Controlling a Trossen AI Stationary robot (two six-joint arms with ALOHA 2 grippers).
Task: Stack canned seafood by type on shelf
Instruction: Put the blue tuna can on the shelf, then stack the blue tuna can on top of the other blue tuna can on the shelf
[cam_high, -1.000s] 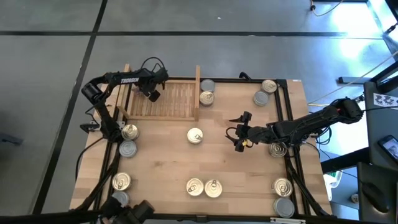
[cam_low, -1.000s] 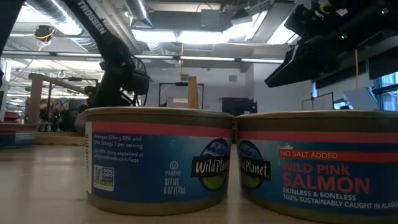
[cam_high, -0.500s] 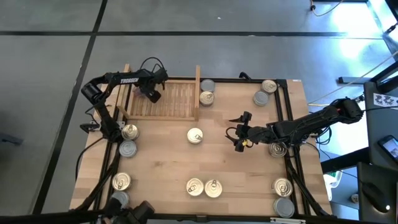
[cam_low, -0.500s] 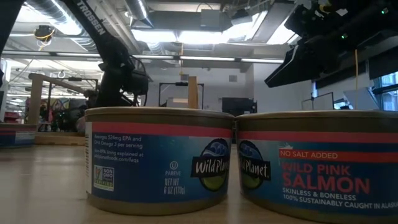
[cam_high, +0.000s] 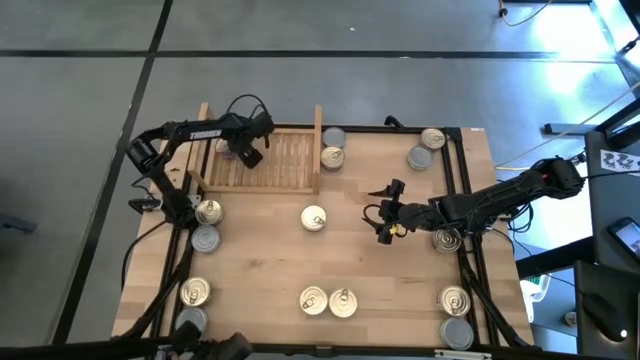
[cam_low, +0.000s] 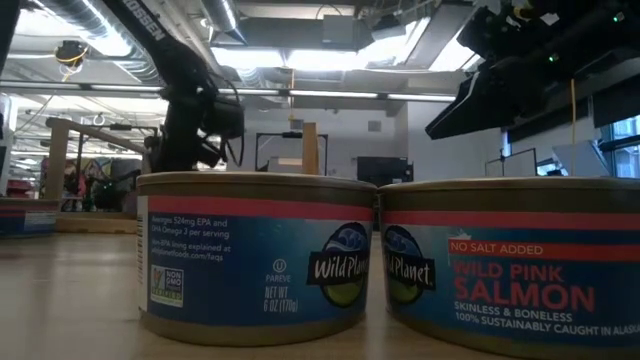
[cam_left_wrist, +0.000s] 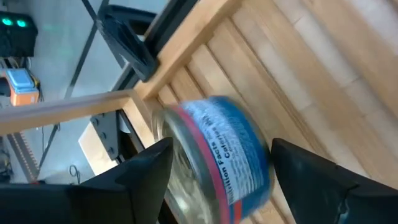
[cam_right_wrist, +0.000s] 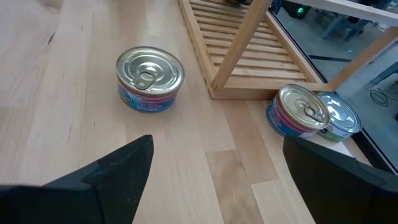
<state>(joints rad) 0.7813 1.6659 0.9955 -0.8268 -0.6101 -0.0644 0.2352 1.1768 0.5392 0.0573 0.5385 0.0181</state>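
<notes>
The shelf (cam_high: 272, 160) stands at the table's far left. One can of seafood (cam_left_wrist: 214, 155), blue label with a red band, sits on the shelf's slats (cam_left_wrist: 298, 56) in the far left corner. My left gripper (cam_high: 244, 152) hovers over it, open, one finger on either side of the can (cam_high: 228, 149) and apart from it. My right gripper (cam_high: 380, 212) hangs open above the table's middle right with nothing between its fingers (cam_right_wrist: 112, 168). A golden-topped can (cam_right_wrist: 150, 78) lies ahead of it.
Two cans (cam_high: 332, 147) stand outside the shelf's right board (cam_right_wrist: 239, 56). Several more are scattered over the table: a pair at the far right (cam_high: 427, 147), one in the middle (cam_high: 313, 218), pairs along the left edge (cam_high: 207, 224), near edge (cam_high: 328, 301) and right near corner (cam_high: 455, 315).
My left gripper has risen a little over the shelf's far left corner and turned slightly. The can stays on the slats and now shows beside the gripper in the high view. My right arm has kept still.
</notes>
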